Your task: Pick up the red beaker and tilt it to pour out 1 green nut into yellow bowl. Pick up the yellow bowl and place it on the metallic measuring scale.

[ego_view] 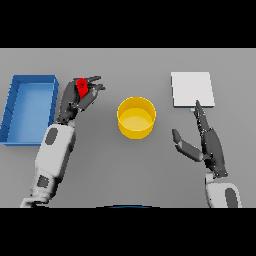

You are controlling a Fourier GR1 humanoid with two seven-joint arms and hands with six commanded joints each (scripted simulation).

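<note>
Gripping the red beaker [82, 88], the left hand [75, 97] has fingers and thumb curled round it, just right of the blue tray [15, 107]. Yellow bowl [136, 117] sits mid-table. Right hand [209, 142], fingers straight and spread, reaches the metallic scale [192, 89] near the far right edge.

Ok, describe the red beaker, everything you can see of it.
The red beaker shows only as a small bright red shape, mostly hidden inside the left hand, whose dark fingers curl round it. It sits left of the yellow bowl and right of the blue bin. Its rim, its tilt and any contents cannot be made out, nor whether it still touches the table.
</note>
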